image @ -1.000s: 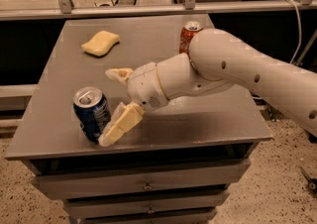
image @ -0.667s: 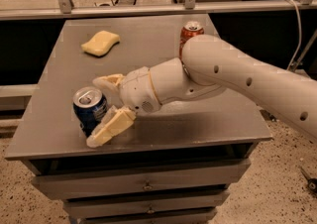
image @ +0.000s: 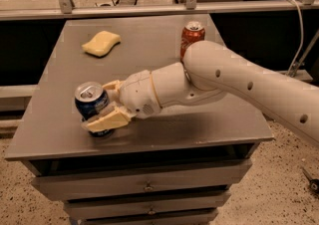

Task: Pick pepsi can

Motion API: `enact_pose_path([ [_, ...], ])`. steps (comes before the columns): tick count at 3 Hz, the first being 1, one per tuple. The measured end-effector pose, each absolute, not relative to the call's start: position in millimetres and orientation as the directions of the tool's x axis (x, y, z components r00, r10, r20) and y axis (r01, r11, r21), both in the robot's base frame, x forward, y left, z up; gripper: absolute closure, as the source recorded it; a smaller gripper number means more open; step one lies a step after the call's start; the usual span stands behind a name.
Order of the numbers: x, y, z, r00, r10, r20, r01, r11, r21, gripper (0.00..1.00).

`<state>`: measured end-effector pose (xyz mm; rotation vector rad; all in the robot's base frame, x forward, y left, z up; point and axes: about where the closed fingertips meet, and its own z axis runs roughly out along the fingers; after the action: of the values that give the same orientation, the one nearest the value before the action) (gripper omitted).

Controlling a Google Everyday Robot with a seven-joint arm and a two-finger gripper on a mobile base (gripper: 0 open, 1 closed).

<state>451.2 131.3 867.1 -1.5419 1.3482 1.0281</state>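
**Where the gripper [image: 97,105] meets the pepsi can [image: 89,102]**

While the pepsi can stands upright near the worktop's [image: 144,35] front-left corner, the gripper sits around it, reaching in from the right. Whether it clamps the can, I cannot tell. A red cola can [image: 192,37] stands near the back-right corner, and a yellow sponge [image: 101,43] lies toward the back-left.

We can read no words: the pale print on the pepsi can [image: 90,103] is illegible to us, as is the red can's [image: 192,37]. The gripper [image: 108,103] sits at the pepsi can.
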Motion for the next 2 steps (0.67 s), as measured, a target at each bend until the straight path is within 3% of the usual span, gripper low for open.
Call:
enact_pose_path([
  [1, 465.0, 121.0, 895.9, 0.129, -0.262, -0.956, -0.991, -0.061, -0.117, 0.86],
  [2, 485.4, 105.7, 946.1, 0.211, -0.184, -0.96, -0.977, -0.018, -0.211, 1.0],
])
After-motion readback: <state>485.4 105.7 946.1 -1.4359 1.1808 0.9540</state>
